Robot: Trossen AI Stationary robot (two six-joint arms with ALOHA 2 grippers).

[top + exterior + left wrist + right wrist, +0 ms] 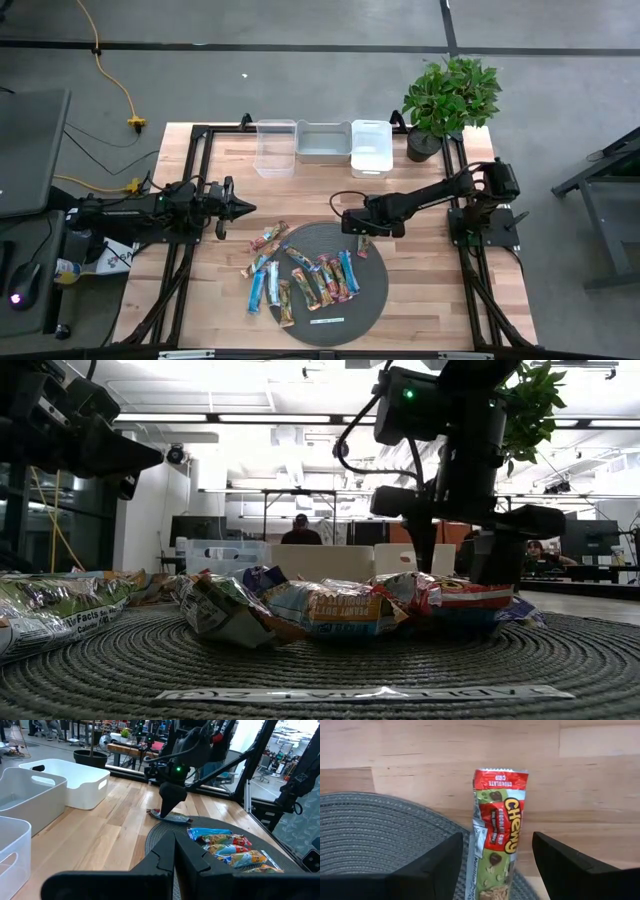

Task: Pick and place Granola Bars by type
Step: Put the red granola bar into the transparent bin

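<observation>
Several granola bars [300,280] in blue, red-pink and brown-orange-green wrappers lie heaped on a round dark woven mat [370,300]. One red-and-green Chewy bar [497,835] lies apart, half on the mat's far right edge and half on the wood [363,246]. My right gripper [358,228] hangs over that bar, open; in the right wrist view its gripper [497,847] has one finger on each side of the wrapper, with gaps showing. My left gripper [250,209] waits shut above the table, left of the mat, also seen in its own view [174,842].
Three bins stand in a row at the far edge: a clear one [276,147], a grey one [324,142] and a white one [371,147]. A potted plant [450,95] is at the far right corner. A thin white label strip [327,321] lies on the mat's near part.
</observation>
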